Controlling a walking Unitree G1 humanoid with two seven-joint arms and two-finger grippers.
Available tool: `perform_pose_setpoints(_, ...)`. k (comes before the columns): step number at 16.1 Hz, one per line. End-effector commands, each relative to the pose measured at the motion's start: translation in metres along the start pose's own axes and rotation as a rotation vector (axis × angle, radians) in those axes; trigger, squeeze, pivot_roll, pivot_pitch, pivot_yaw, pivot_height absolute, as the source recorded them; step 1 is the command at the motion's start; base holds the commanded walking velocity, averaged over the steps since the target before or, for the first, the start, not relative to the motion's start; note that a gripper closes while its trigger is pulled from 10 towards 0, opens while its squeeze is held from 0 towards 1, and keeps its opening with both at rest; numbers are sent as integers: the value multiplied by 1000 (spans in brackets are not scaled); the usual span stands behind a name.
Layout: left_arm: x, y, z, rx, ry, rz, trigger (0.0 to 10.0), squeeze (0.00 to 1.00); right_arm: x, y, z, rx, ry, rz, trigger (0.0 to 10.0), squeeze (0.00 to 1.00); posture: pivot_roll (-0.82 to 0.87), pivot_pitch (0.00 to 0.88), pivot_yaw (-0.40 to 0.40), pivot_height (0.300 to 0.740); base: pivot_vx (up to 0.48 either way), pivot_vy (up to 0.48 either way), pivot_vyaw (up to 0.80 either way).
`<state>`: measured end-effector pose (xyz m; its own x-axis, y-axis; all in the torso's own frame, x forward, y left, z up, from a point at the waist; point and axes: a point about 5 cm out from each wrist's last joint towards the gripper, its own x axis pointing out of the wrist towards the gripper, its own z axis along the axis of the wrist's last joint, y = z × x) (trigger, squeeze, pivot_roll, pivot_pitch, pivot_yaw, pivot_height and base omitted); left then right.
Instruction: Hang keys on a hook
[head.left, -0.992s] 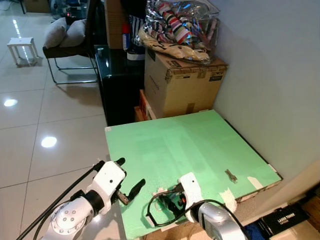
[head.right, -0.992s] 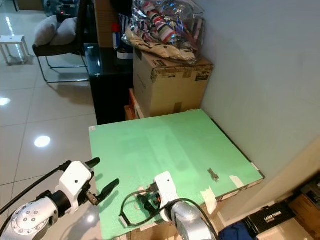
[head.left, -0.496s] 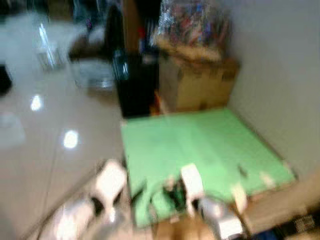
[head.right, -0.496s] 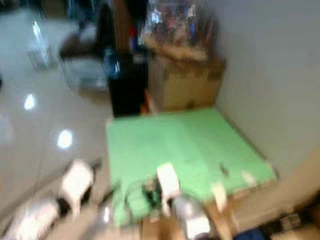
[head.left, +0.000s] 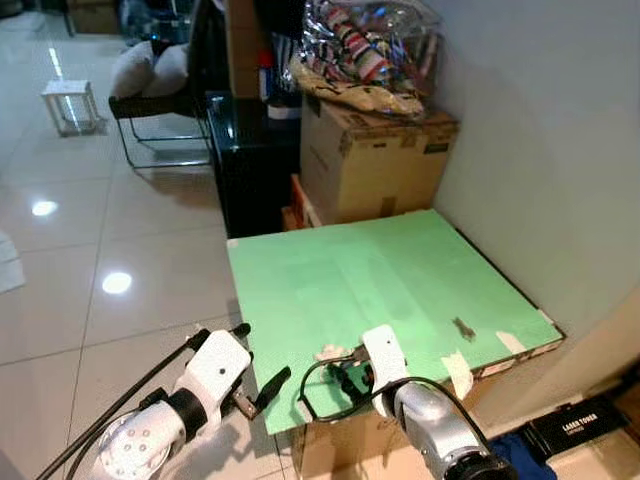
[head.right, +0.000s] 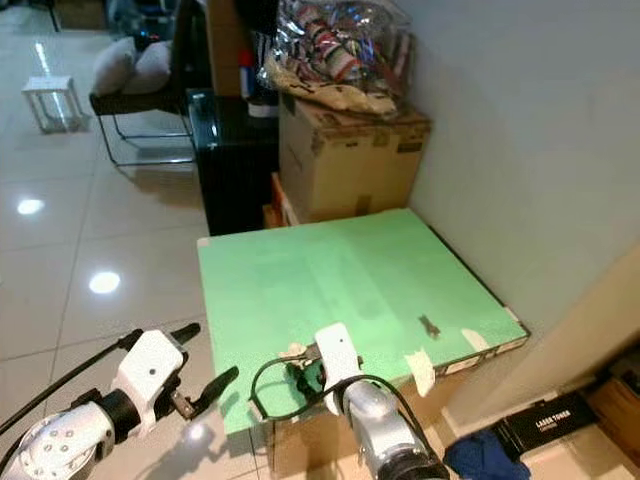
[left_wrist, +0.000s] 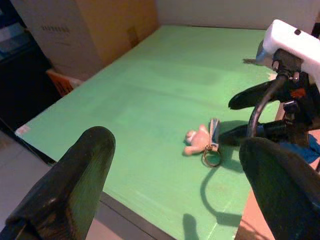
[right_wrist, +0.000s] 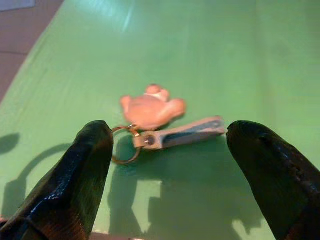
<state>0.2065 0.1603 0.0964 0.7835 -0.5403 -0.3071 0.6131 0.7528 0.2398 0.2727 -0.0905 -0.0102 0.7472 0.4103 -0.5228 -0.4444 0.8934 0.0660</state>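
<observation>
Left gripper — fingers spread wide, nothing held, just off the near left edge of the green board. Keys — with a small bear charm, flat on the board's near edge. Right gripper — fingers parted wide, empty, poised around the keys. Since a second ago the view has shifted, so the robot has stepped; pickup not yet made. Cardboard box behind.

My head cameras look steeply down on the green counter; the right wrist camera faces, close, its near edge, the left looks across it from further back.
</observation>
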Motion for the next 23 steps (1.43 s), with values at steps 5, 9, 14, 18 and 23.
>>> perform_pose_setpoints(5,-12,3,3,18,9,2,10000,0,0,-28,19,40,-100,-201,10000,0,82,55,-29,740,0,0,0)
perform_pose_setpoints(9,-19,3,2,24,25,4,10000,0,6,-30,36,51,-138,-219,10000,0,104,63,-31,740,0,0,0)
perform_pose_setpoints(14,-26,-1,0,20,44,12,10000,0,11,-20,46,101,-197,-156,10000,0,124,87,-42,740,0,0,0)
perform_pose_setpoints(18,-36,-4,-1,16,69,17,10000,0,18,4,49,116,-204,-40,10000,0,150,121,-41,740,0,0,0)
perform_pose_setpoints(23,-44,-6,-1,9,87,29,10000,0,21,26,41,126,-160,29,10000,0,170,141,-49,740,0,0,0)
